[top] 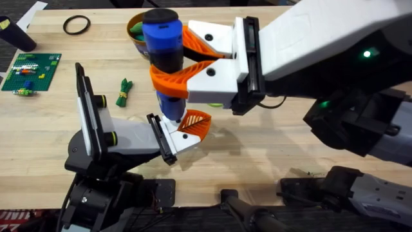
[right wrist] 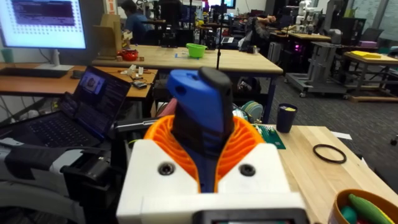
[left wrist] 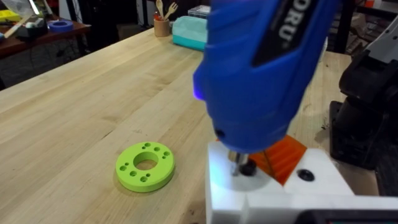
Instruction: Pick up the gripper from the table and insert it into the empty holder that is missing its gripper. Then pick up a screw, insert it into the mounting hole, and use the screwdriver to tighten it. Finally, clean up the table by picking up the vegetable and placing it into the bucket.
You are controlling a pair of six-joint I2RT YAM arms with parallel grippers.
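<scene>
Overhead view: the right arm reaches across the bench from the right, its end effector clamped on the upright blue screwdriver, orange fingers wrapping the handle. The screwdriver tip bears down on the white holder, where the small orange gripper sits seated at the clamp plate. The left arm lies low at the lower left; its end effector is closed. The bucket, holding green items, stands behind the screwdriver. A green vegetable lies on the bench left of the screwdriver.
</scene>
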